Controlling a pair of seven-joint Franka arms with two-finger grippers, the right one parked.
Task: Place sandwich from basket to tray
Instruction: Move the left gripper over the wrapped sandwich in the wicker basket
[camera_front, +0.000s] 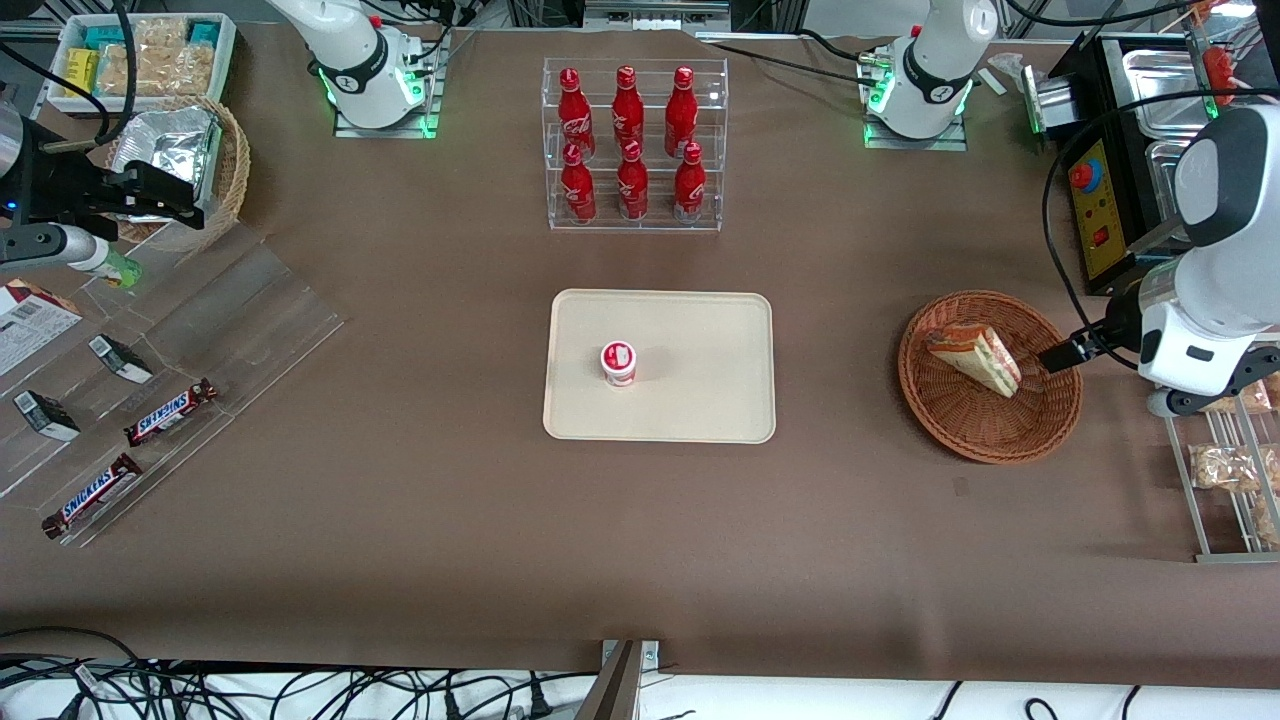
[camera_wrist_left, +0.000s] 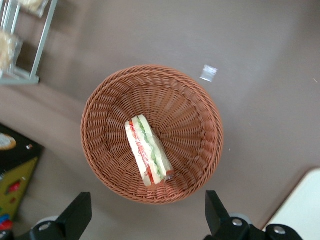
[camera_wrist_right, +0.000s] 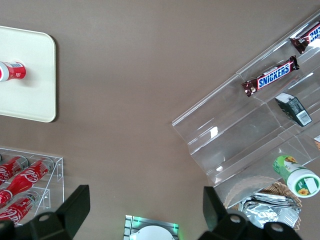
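Observation:
The sandwich (camera_front: 975, 358), a white wedge with red, green and yellow layers, lies in the round reddish-brown wicker basket (camera_front: 990, 450). It also shows in the left wrist view (camera_wrist_left: 148, 150), near the middle of the basket (camera_wrist_left: 100, 100). My left gripper (camera_front: 1065, 352) hangs above the basket's rim on the side toward the working arm's end. It is open wide and empty (camera_wrist_left: 147, 220), with the basket's edge well below its fingers. The cream tray (camera_front: 700, 400) lies at mid-table toward the parked arm, and its corner shows in the left wrist view (camera_wrist_left: 305, 210).
A small red-and-white cup (camera_front: 619, 362) stands on the tray. A clear rack of red bottles (camera_front: 635, 150) stands farther from the camera. A metal snack rack (camera_front: 1235, 470) and a black control box (camera_front: 1100, 200) sit at the working arm's end.

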